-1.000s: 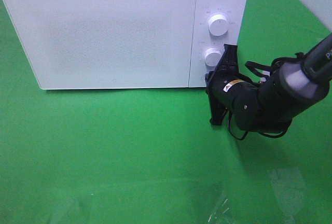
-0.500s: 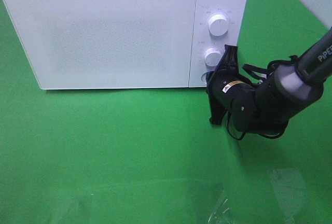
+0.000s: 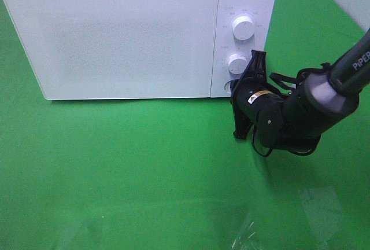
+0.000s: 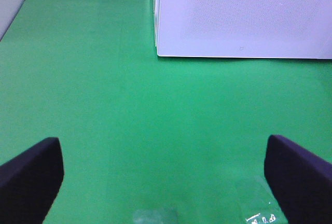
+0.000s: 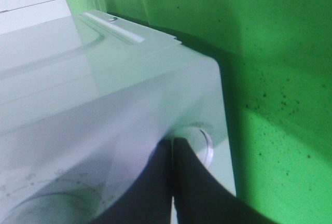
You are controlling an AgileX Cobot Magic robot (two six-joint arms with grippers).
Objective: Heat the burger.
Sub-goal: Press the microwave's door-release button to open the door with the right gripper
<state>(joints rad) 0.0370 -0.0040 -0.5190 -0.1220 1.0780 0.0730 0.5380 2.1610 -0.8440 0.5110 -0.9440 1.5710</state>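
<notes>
- Burger: in none of the views, so I cannot tell where it is.
- Microwave (image 3: 115, 36) stands on the green cloth (image 3: 144, 163), its white door closed.
- Right gripper (image 3: 233, 85): fingers pressed together, holding nothing, tips at the round button (image 5: 206, 145) beneath the lower knob (image 3: 237, 63).
- Left gripper (image 4: 166, 182): spread wide and empty above the cloth, facing the microwave's door.

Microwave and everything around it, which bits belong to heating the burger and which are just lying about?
In the job: microwave, door closed; round button low on its panel; right tool, shut, tips at that button. No burger shows.
Lying about: clear plastic film on the green cloth; left tool, open, holding nothing.
</notes>
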